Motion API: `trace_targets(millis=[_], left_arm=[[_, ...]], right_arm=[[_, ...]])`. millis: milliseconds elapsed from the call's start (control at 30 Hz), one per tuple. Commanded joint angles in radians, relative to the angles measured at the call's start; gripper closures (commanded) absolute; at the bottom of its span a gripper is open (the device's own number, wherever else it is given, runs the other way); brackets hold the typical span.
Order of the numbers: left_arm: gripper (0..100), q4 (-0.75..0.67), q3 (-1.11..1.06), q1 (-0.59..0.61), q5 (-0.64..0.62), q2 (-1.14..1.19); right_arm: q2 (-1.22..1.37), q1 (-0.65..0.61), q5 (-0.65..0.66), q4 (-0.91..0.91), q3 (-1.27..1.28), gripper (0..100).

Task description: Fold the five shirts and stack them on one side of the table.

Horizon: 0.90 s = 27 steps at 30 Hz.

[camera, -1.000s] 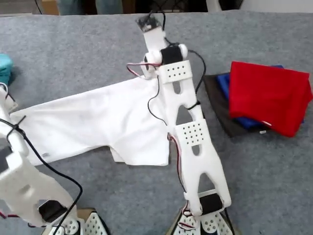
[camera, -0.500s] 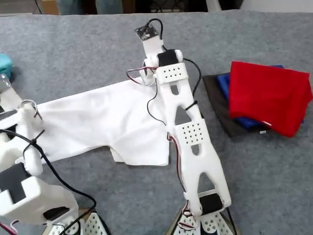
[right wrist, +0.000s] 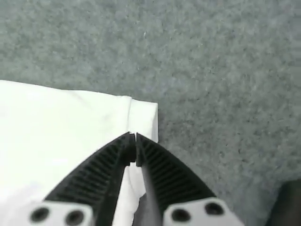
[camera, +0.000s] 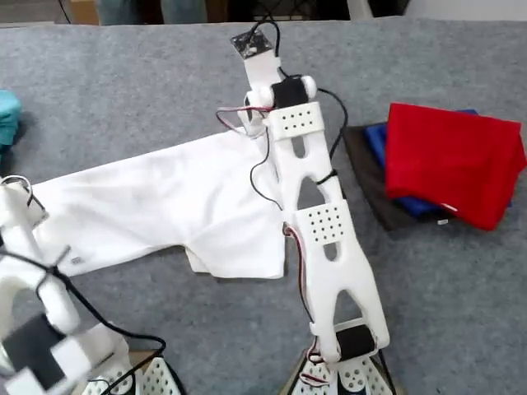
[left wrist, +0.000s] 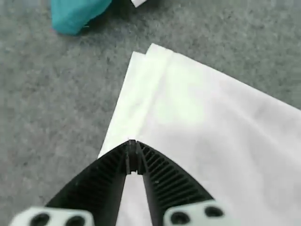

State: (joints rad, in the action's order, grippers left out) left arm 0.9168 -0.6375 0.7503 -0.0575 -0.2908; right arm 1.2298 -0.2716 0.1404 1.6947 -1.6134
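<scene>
A white shirt [camera: 165,206] lies spread flat across the grey table, left of centre. My left gripper [left wrist: 131,160] is shut, with its tips at the shirt's [left wrist: 211,122] left edge. I cannot tell whether fabric is pinched there. My right gripper [right wrist: 132,151] is also shut, its tips over the shirt's [right wrist: 61,122] far right corner. The right arm [camera: 317,214] stretches from the near edge up over the shirt's right side. A folded stack with a red shirt [camera: 453,160] on top sits at the right. A teal shirt [camera: 6,115] lies bunched at the left edge.
Under the red shirt lie a blue shirt [camera: 377,140] and a dark one [camera: 366,177]. The left arm [camera: 33,329] stands at the near left corner. The teal shirt [left wrist: 75,14] lies close beyond the white shirt's left edge. Bare grey table [camera: 123,82] runs along the far side.
The left arm swung in over the shirt's left end, then drew back toward the near left corner. The right gripper shifted slightly and returned. The white shirt lies much as before.
</scene>
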Motion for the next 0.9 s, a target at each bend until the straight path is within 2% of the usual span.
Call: trace_targets(millis=[0,133,233,300,433,567,800,867], left_arm=[[97,0.089,-0.058,-0.001,0.069,-0.143],[97,0.064,-0.213,0.024,0.110,-0.164],[97,-0.020,-0.308,0.065,0.124,-0.161],[97,-0.083,-0.351,0.099,0.126,-0.161],[97,-0.147,-0.395,0.127,0.209,-0.161],[97,-0.147,-0.398,0.157,0.242,-0.170],[97,-0.146,-0.380,0.209,0.236,-0.170],[97,-0.150,-0.367,0.206,0.232,-0.170]], right_arm=[[-0.168,-0.011,-0.009,0.072,-0.036,98.4],[-0.286,-0.018,-0.011,0.074,-0.027,98.4],[-0.383,-0.055,-0.009,0.075,0.094,98.4],[-0.475,-0.089,0.026,0.075,0.260,98.4],[-0.711,-0.157,0.146,0.072,0.684,98.4],[-0.923,-0.199,0.250,0.072,1.064,98.4],[-1.191,-0.278,0.502,0.021,1.546,97.9],[-1.253,-0.307,0.509,-0.046,1.655,92.3]])
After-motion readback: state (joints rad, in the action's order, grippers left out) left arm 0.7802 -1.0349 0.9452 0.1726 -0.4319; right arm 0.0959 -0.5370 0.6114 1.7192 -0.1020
